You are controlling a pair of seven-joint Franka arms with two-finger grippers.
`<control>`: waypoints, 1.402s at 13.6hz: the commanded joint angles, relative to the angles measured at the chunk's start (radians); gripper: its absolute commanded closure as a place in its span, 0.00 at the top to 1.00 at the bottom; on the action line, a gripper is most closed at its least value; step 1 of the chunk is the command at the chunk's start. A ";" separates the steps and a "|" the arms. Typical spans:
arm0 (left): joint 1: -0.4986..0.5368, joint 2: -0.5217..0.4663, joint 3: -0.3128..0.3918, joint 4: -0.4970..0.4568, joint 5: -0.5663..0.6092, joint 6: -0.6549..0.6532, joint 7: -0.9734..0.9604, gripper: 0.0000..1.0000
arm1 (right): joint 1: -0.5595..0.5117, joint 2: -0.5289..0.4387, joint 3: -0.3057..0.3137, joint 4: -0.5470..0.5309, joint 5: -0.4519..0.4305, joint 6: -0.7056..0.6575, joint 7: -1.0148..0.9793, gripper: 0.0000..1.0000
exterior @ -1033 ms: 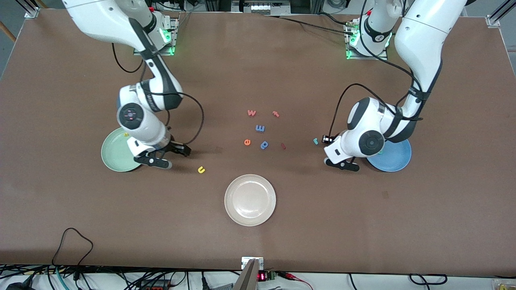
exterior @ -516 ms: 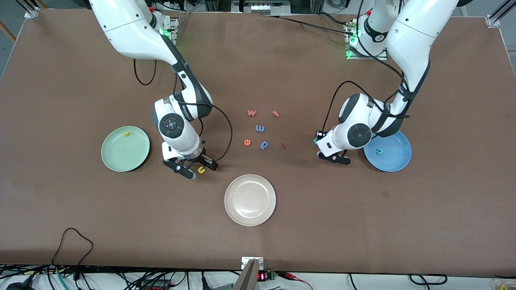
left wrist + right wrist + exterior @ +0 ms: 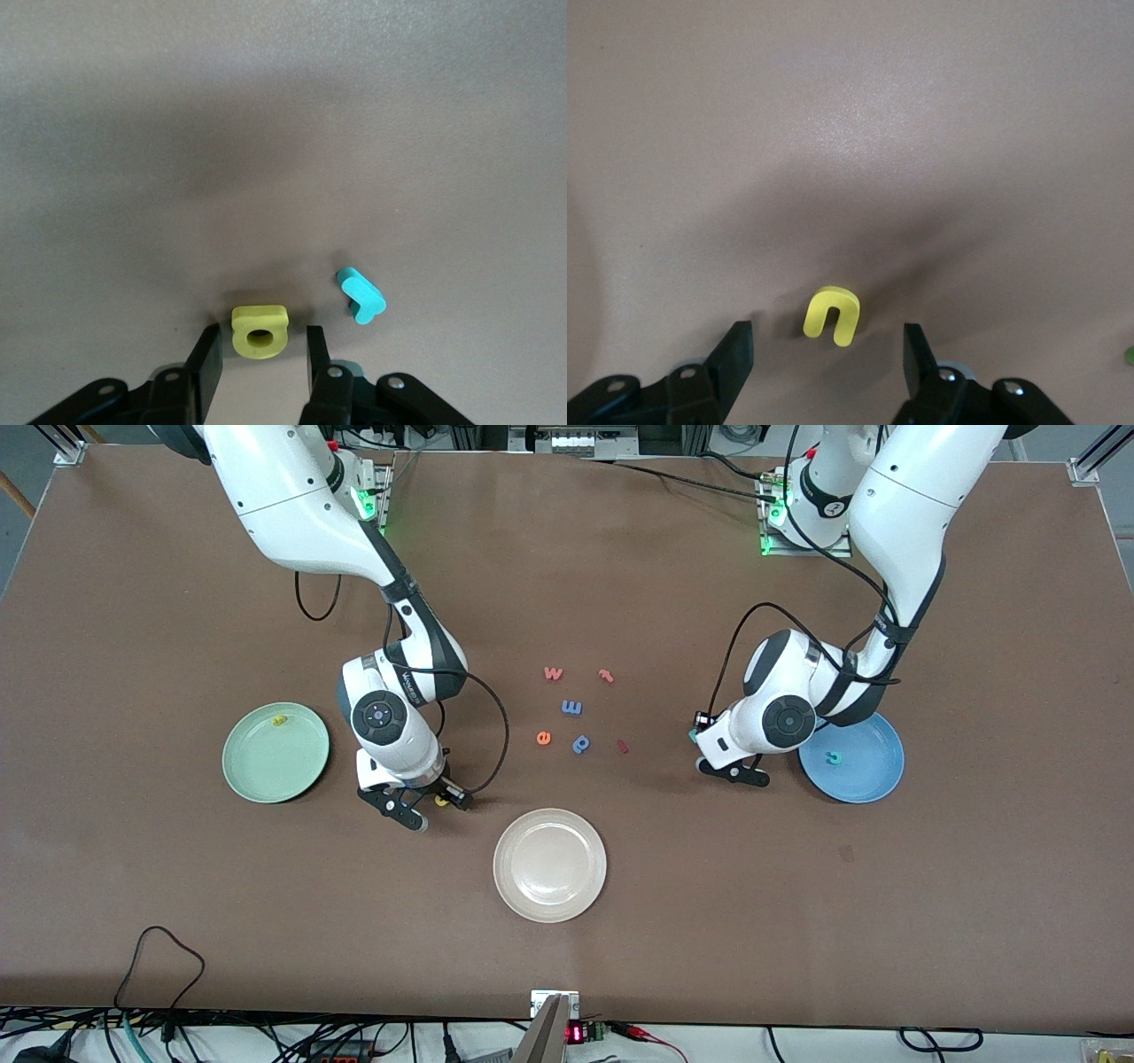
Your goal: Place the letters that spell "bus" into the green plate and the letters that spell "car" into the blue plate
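Right gripper (image 3: pixel 423 807) down at table between green plate (image 3: pixel 275 764) and cream plate (image 3: pixel 549 864); fingers spread either side of yellow u (image 3: pixel 832 316), its prongs pointing back toward the wrist. Left gripper (image 3: pixel 728 766) low beside blue plate (image 3: pixel 851 757), fingers close about yellow a (image 3: pixel 260 329), seemingly not yet touching; teal r (image 3: pixel 360 296) just beside.

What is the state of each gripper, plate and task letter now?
right gripper: open, fingers astride the yellow u, which lies on the table.
left gripper: open, fingers astride the yellow a, which lies on the table.
teal r: on the table beside the yellow a.
green plate: holds one small yellow letter.
blue plate: holds the teal c.
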 commanded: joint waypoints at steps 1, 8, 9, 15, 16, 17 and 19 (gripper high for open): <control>-0.003 -0.014 0.005 -0.021 0.020 0.023 0.000 0.42 | 0.005 0.026 -0.003 0.027 -0.004 -0.005 0.004 0.54; -0.003 -0.003 0.006 -0.018 0.060 0.029 -0.027 0.40 | 0.003 0.029 -0.004 0.026 -0.020 -0.005 -0.003 0.33; -0.003 -0.003 0.006 -0.018 0.060 0.029 -0.027 0.38 | 0.003 0.029 -0.004 0.026 -0.021 -0.005 -0.005 0.26; 0.000 0.003 0.008 -0.015 0.060 0.029 -0.027 0.27 | -0.016 0.022 -0.017 0.024 -0.019 -0.014 -0.110 0.00; 0.003 0.005 0.006 -0.013 0.060 0.029 -0.028 0.24 | -0.041 -0.021 -0.017 0.006 -0.021 -0.049 -0.156 0.00; 0.005 0.003 0.006 -0.012 0.060 0.029 -0.028 0.23 | -0.068 -0.074 -0.017 -0.031 -0.019 -0.115 -0.219 0.00; 0.011 -0.001 0.006 -0.010 0.060 0.029 -0.028 0.20 | -0.137 -0.212 -0.015 -0.144 -0.014 -0.216 -0.331 0.00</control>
